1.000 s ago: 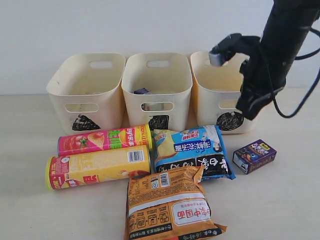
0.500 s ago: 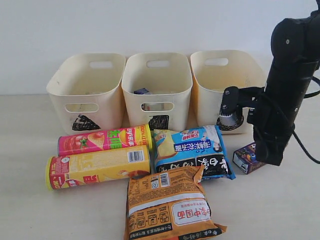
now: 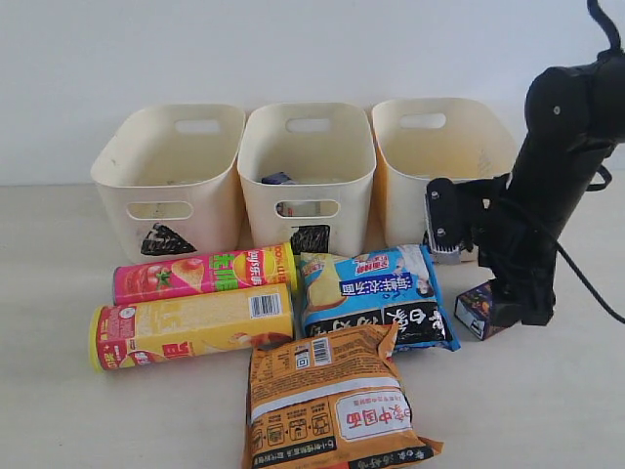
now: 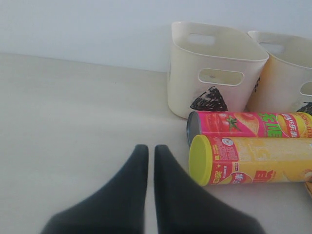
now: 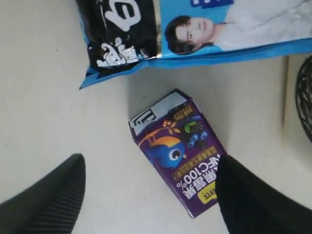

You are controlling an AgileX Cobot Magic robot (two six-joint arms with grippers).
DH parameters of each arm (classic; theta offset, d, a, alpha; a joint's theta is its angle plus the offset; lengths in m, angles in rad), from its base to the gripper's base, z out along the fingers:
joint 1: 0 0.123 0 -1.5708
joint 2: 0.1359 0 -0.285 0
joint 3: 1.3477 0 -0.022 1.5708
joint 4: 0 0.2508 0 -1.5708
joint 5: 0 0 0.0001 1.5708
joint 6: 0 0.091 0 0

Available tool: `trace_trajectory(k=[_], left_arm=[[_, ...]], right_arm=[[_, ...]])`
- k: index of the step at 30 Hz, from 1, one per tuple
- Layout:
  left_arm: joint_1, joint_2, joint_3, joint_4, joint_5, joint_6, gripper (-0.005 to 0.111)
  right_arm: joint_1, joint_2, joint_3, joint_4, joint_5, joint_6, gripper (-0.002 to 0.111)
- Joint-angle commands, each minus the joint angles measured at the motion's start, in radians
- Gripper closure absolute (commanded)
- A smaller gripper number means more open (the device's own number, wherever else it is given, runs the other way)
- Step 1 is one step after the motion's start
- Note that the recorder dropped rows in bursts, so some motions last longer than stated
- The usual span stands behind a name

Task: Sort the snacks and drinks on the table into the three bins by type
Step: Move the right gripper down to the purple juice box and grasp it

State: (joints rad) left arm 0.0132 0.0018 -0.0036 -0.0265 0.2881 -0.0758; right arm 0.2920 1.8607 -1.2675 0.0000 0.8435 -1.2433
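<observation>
The right pincer (image 5: 148, 170) hangs spread wide over the dark purple carton (image 5: 178, 148), one finger on each side of it and a gap showing on one side only, so it has hold of nothing. The carton lies flat on the surface (image 3: 566, 410), just beside the lower edge of the blue-black packet (image 3: 376, 298) and in front of the right bin (image 3: 430, 147). The left pincer (image 4: 148, 151) is pressed together with only a thin slit between its fingers, empty, well above bare surface near the lid end of the yellow canister (image 3: 190, 324).

By my reading the sorting has barely begun. A small blue-marked thing (image 3: 277, 179) sits inside the middle bin (image 3: 308, 166), probably the other drink. The left bin (image 3: 166, 176) and the right bin look empty as far as their rims allow. Left on the surface are the pink canister (image 3: 200, 274), the yellow one touching it, the blue-black packet, the orange packet (image 3: 332, 401) and the purple carton, which looks to be the item in hand and likely belongs with the drink in the middle bin.

The right wrist view alone shows the spread of the fingers and the gap to the carton; in the exterior view the arm covers most of the carton and hides the fingertips. The left wrist view alone shows the left pincer, which is out of the exterior frame. Only the exterior view shows the bin contents and the orange packet
</observation>
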Motion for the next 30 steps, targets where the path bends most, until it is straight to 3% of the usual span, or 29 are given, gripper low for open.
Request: trace_trajectory(k=[1,6,15,17,19,21,22,30], left_arm=[[0.004,-0.002,0.004,0.001,0.003,0.006,0.103],[0.004,-0.002,0.004,0.001,0.003,0.006,0.103],[0.004,-0.002,0.004,0.001,0.003,0.006,0.103],[0.004,-0.002,0.004,0.001,0.003,0.006,0.103],[0.004,-0.002,0.004,0.001,0.003,0.006,0.103],[0.004,-0.002,0.004,0.001,0.003,0.006,0.103],[0.004,-0.002,0.004,0.001,0.003,0.006,0.103],[0.004,-0.002,0.004,0.001,0.003,0.006,0.103]], right_arm=[[-0.003,0.069,0.003,-0.069,-0.037,-0.078,0.041],[-0.003,0.126,0.003,-0.124,-0.183,-0.078,0.041],[-0.003,0.185,0.003,-0.19,-0.21,-0.078,0.043],[-0.003,0.185,0.003,-0.19,-0.18,-0.064,0.052],[-0.003,0.185,0.003,-0.192,-0.138,-0.063,0.07],[-0.003,0.183,0.001,-0.192,-0.098,-0.041,0.1],[-0.003,0.181,-0.003,-0.201,-0.074,-0.02,0.108],[-0.003,0.065,-0.014,-0.218,0.028,0.058,0.108]])
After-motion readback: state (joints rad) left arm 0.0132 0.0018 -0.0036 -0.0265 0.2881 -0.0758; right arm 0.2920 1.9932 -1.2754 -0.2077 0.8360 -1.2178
